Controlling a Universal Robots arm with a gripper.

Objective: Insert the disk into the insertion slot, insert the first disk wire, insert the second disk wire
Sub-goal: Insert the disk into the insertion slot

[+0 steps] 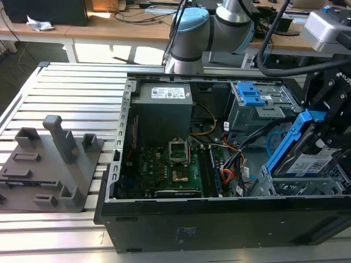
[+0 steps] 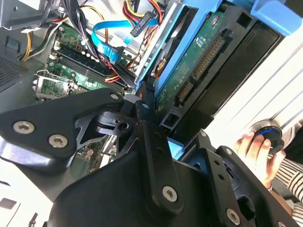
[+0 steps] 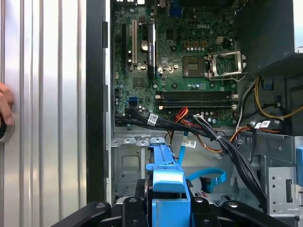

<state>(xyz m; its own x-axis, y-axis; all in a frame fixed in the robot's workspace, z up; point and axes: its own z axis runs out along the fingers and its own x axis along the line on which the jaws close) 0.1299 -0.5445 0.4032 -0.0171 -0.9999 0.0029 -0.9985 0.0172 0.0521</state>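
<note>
My gripper (image 1: 324, 137) is shut on the disk (image 1: 313, 161), a grey drive with a white label in a bright blue carrier. The disk hangs tilted over the insertion slot (image 1: 296, 187), a perforated grey cage at the case's corner on the exterior view's right. In the second wrist view the black fingers (image 2: 147, 124) clamp the carrier, and the disk's green underside (image 2: 196, 54) faces the camera. The red-orange first disk wire (image 3: 182, 113) lies loose by the motherboard. The light-blue second disk wire (image 3: 208, 174) loops free just past the carrier (image 3: 165, 172).
The open black computer case (image 1: 219, 224) rests on a ribbed metal table (image 1: 71, 93). A larger grey cage with blue clips (image 1: 253, 98) stands behind the slot. Thick black cables (image 3: 227, 146) cross the case. A grey fixture (image 1: 52, 164) sits on the exterior view's left. A person's hand (image 2: 258, 149) holds a round knob.
</note>
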